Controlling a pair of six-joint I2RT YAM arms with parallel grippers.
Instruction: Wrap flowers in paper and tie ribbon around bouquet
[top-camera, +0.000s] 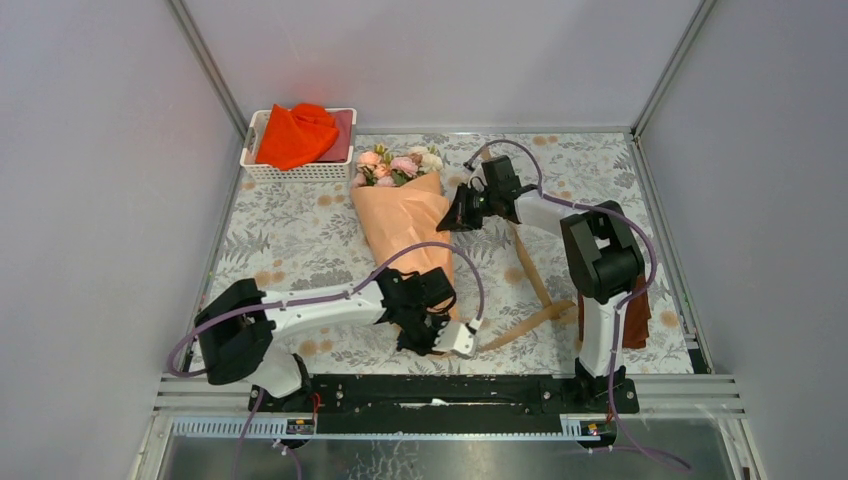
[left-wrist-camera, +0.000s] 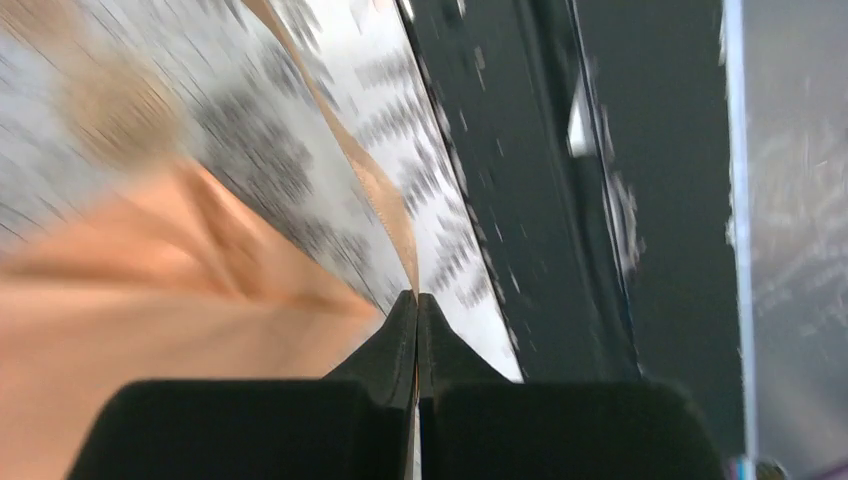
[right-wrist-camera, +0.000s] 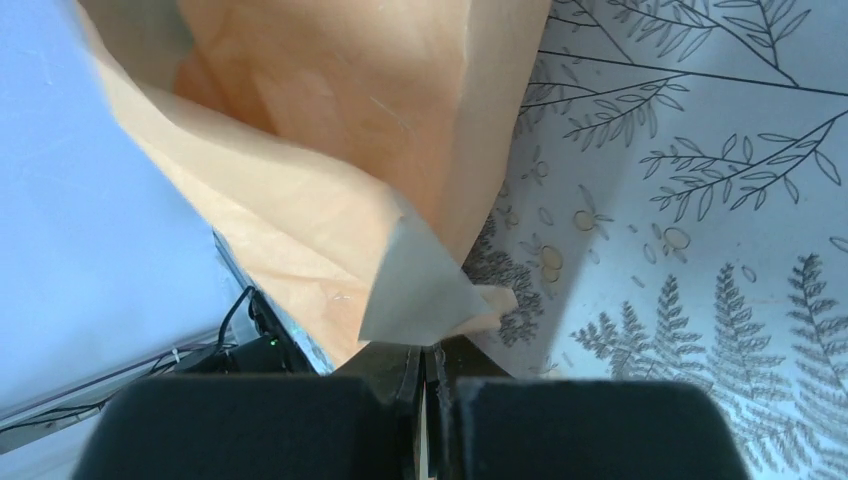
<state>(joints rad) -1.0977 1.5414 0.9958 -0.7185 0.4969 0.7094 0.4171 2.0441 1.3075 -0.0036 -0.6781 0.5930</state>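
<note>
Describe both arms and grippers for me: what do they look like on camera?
The left arm and right arm have white links and bulky black joints. A thin purple cable loops along each. The left gripper and right gripper are black, tapering to narrow tips. No markings are readable.

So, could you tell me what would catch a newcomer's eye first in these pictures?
The bouquet, a peach cone with pink and cream blooms, lies in the middle of the leaf-patterned mat. The right gripper pinches its paper at the right edge, while the left gripper is shut on the tan ribbon by its narrow end. A white basket holding an orange-red cloth sits at the far left corner.
</note>
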